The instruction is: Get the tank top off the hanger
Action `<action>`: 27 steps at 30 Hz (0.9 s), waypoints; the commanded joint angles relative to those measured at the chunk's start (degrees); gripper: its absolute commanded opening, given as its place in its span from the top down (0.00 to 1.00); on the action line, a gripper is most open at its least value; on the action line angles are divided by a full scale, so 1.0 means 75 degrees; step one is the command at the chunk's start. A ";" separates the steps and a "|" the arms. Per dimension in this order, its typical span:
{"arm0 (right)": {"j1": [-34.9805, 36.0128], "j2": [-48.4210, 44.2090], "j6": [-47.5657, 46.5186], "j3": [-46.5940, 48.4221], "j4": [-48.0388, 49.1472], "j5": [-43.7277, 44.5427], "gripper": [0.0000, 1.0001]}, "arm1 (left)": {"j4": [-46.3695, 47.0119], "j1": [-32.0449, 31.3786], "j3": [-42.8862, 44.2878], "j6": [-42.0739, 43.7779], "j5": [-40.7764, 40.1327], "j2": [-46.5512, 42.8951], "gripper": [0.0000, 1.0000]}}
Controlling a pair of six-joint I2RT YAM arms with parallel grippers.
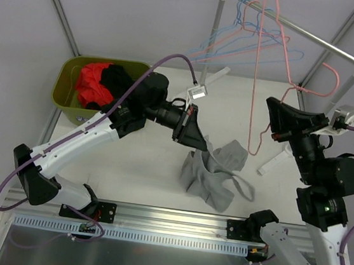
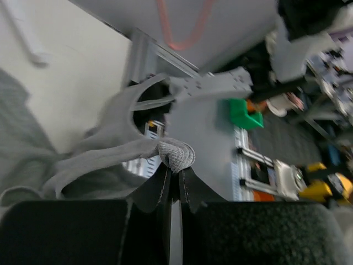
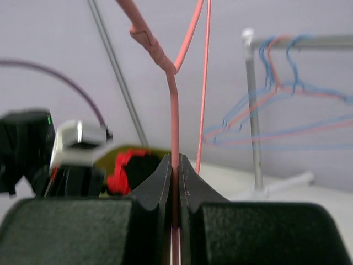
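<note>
While olive bin [image 1: 66, 91] of red and black clothes sits far left on worktop [image 1: 135, 160], left jaws clenched on bunched edge of grey tank top [image 1: 213, 178]; rest heaped mid-worktop. Right jaws pinch wire of 1 pink hanger [image 1: 257, 84], just right of garment.

You see a plain grey tank top [image 1: 214, 175], a salmon-pink hanger [image 3: 173, 116], an olive bin [image 1: 64, 91] far left holding red and seemingly black cloth [image 1: 96, 80].
</note>
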 commanded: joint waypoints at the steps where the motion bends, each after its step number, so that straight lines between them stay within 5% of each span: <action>1: 0.0016 0.0002 0.0579 -0.0476 0.5341 0.1080 1.00 | 0.1058 -0.0379 -0.0320 -0.0410 0.2269 0.0336 1.00; 5: 0.0028 0.0061 -0.0615 0.0236 0.4308 0.2144 1.00 | 0.0742 -0.0403 -0.1093 -0.0306 0.0915 0.0303 1.00; 8: 0.0016 0.0178 -0.1063 0.1747 -0.0555 0.3446 1.00 | 0.0229 -0.0403 -0.1551 -0.0259 -0.0832 0.0127 1.00; 14: 0.0016 0.0248 0.0622 0.2547 -0.4621 0.5639 1.00 | -0.0910 -0.0403 -0.1622 0.0058 -0.3423 -0.0025 1.00; 19: 0.0028 0.1008 0.1443 0.3015 -0.5939 0.5150 1.00 | -0.1425 -0.0403 -0.1376 0.0222 -0.4350 -0.0166 1.00; 27: 0.0005 0.2731 0.1072 0.3833 -0.5719 0.5194 1.00 | -0.1778 -0.0403 -0.1036 0.0433 -0.4434 -0.0189 0.99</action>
